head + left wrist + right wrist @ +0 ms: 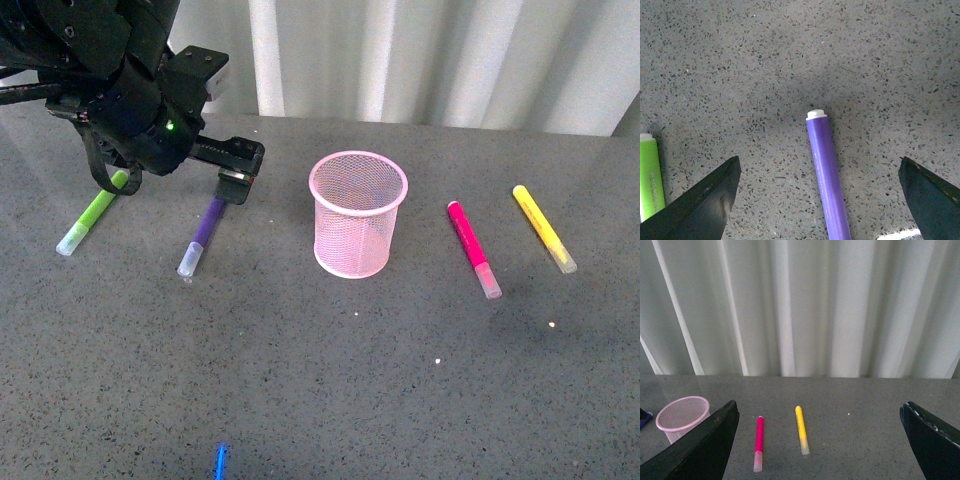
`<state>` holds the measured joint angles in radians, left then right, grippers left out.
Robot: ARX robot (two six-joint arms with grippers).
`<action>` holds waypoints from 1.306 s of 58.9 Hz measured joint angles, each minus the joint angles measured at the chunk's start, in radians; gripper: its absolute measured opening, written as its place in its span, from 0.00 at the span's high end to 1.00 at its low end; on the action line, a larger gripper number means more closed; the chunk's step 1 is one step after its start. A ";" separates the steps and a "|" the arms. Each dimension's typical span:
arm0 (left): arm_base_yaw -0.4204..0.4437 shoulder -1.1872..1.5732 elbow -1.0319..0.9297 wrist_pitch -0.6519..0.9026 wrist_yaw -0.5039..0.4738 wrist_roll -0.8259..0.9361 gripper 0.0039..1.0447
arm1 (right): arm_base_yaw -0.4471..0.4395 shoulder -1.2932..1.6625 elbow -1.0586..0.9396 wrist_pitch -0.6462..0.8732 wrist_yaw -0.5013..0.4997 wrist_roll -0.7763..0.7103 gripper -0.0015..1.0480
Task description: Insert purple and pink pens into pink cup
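The purple pen [202, 235] lies flat on the grey table, left of the pink mesh cup [358, 213], its pale cap toward me. My left gripper [236, 178] hovers over its far end, open; in the left wrist view the purple pen [827, 175] lies between the wide-apart fingers [705, 205]. The pink pen [471, 246] lies right of the cup. It also shows in the right wrist view [759, 440], with the cup [681, 417] at the left. My right gripper [820, 450] is open and empty, and it does not show in the front view.
A lime-green pen [92, 213] lies left of the purple pen, close to my left arm; it shows in the left wrist view [650, 175]. A yellow pen [543, 227] lies at the far right. White curtains hang behind the table's back edge.
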<state>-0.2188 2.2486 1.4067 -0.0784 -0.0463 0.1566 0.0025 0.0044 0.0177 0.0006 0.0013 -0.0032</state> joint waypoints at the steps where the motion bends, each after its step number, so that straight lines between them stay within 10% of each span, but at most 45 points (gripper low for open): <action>1: 0.000 0.005 0.006 -0.002 -0.003 0.000 0.06 | 0.000 0.000 0.000 0.000 0.000 0.000 0.07; 77: 0.014 0.153 0.117 -0.027 -0.036 -0.023 0.11 | 0.000 0.000 0.000 0.000 0.000 0.000 0.07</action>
<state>-0.2050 2.4016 1.5234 -0.1059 -0.0826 0.1341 0.0025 0.0044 0.0177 0.0006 0.0017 -0.0032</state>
